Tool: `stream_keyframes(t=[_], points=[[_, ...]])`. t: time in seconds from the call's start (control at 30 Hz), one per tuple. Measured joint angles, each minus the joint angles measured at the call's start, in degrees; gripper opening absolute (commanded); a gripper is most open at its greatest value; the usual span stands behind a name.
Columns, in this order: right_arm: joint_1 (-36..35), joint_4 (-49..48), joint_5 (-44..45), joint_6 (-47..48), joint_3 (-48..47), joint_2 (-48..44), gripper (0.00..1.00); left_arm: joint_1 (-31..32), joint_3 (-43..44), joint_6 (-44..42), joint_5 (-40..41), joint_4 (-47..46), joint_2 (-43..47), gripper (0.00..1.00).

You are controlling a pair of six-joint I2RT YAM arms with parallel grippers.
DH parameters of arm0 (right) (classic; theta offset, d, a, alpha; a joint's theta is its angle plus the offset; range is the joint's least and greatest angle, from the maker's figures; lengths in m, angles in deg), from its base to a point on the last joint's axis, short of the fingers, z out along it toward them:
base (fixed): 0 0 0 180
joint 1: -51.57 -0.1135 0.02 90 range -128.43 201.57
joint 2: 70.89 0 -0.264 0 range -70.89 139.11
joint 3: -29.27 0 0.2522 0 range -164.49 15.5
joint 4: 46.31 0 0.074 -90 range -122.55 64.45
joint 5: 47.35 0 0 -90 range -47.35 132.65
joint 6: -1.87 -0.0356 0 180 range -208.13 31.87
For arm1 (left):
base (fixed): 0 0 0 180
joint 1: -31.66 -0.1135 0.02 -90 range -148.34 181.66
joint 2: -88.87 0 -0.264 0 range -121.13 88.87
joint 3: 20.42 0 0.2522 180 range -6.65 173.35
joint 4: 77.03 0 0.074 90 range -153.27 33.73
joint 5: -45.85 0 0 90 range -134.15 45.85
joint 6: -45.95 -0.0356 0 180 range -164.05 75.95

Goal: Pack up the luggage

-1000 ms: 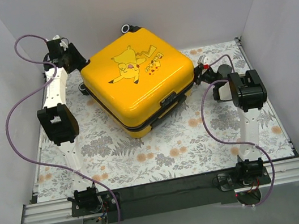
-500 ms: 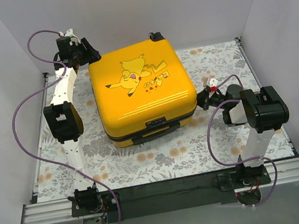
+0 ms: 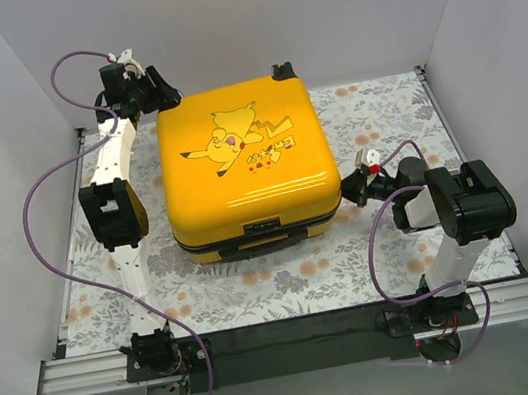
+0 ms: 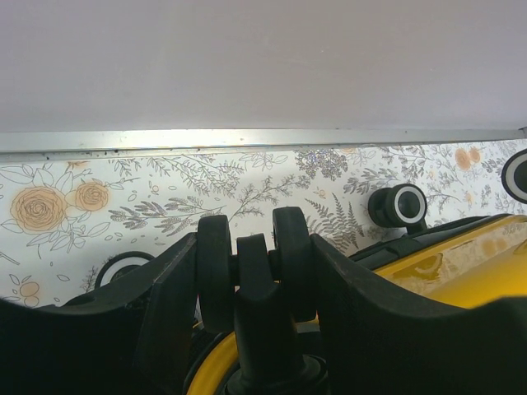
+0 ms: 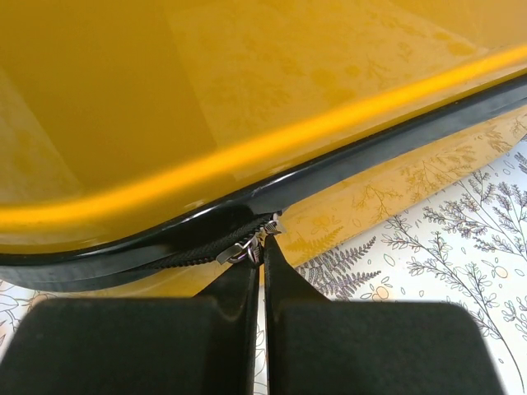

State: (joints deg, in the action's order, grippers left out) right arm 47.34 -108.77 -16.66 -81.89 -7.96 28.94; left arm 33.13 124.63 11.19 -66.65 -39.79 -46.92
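Pinching the small silver zipper pull [image 5: 244, 249] between fingers pressed tight together, the right gripper [image 5: 263, 247] is holding it at the rounded corner of the yellow suitcase [image 3: 244, 165], where the black zipper track [image 5: 189, 257] is running under the glossy lid. In the overhead view this gripper is sitting against the case's right near corner, with its arm bending back towards the near edge of the table. The left gripper [image 4: 254, 247] is clamping a black twin caster [image 4: 216, 263], one finger touching each outer face of the pair, at the case's far left corner. Beyond that caster, a second wheel with a white ring [image 4: 398, 206] is showing just above the yellow shell. The suitcase is lying flat and zipped shut on the floral mat [image 3: 258, 280], roughly centred between the two arms, with the Pikachu cartoon [image 3: 230, 142] facing up and its black latch [image 3: 261, 226] on the edge facing the arm bases.
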Motion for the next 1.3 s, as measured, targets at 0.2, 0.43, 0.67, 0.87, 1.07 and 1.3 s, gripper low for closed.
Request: stream_keyframes(t=[0.2, 0.43, 0.67, 0.87, 1.07, 1.3], points=[[0.04, 1.86, -0.07, -0.24, 0.04, -1.25, 0.01, 0.00, 0.81, -0.13, -0.24, 0.39, -0.39, 0.00], [-0.24, 3.48, 1.01, -2.01, 3.28, -4.96, 0.40, 0.04, 0.74, 0.63, -3.08, -0.22, -0.57, 0.34], [1.95, 3.61, 0.90, -0.42, 5.09, -9.99, 0.60, 2.12, 0.66, 2.14, -10.03, -0.24, -0.74, 0.63], [7.28, 5.70, 2.51, 8.52, 4.81, -21.44, 0.74, 2.75, 0.66, 3.67, -13.11, 0.15, -0.59, 0.80], [13.92, 17.42, 6.82, 13.68, 3.54, -31.23, 0.82, 0.33, -2.82, 3.74, -11.28, 2.67, 2.25, 0.82], [18.12, 45.46, 13.66, 16.31, -3.10, -45.35, 0.84, -8.17, -17.49, 0.96, -6.78, 2.95, 17.64, 0.83]])
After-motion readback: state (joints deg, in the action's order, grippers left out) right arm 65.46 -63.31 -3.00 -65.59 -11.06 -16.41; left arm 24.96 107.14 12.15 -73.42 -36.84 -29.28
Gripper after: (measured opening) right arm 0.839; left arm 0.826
